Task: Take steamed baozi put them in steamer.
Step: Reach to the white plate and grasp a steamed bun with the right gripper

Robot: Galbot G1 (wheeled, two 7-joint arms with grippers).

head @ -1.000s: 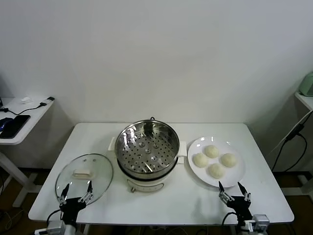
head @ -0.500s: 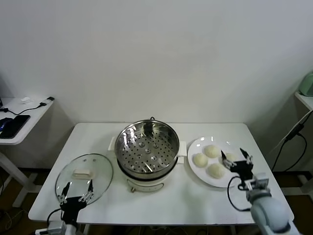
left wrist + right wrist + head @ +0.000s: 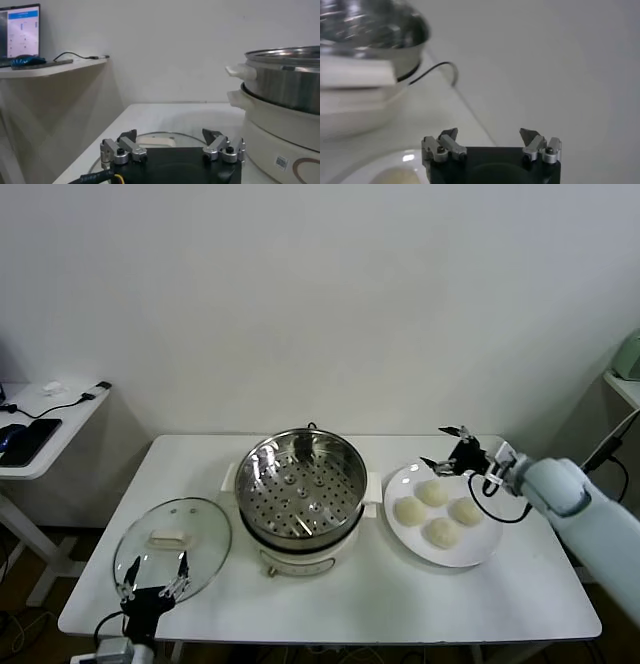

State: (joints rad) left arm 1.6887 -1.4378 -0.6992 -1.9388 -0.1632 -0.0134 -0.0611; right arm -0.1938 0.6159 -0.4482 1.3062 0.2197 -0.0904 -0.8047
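While right gripper (spread) overhangs far rim of plate

The right tool hangs raised with its fingers spread, while the left tool sits low, likewise spread.

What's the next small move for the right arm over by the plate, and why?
Probably lower the right claw onto the far baozi. It is open and above the far rim of the plate, all four buns lie there, and the steamer holds none. The left claw waits near the glass lid.
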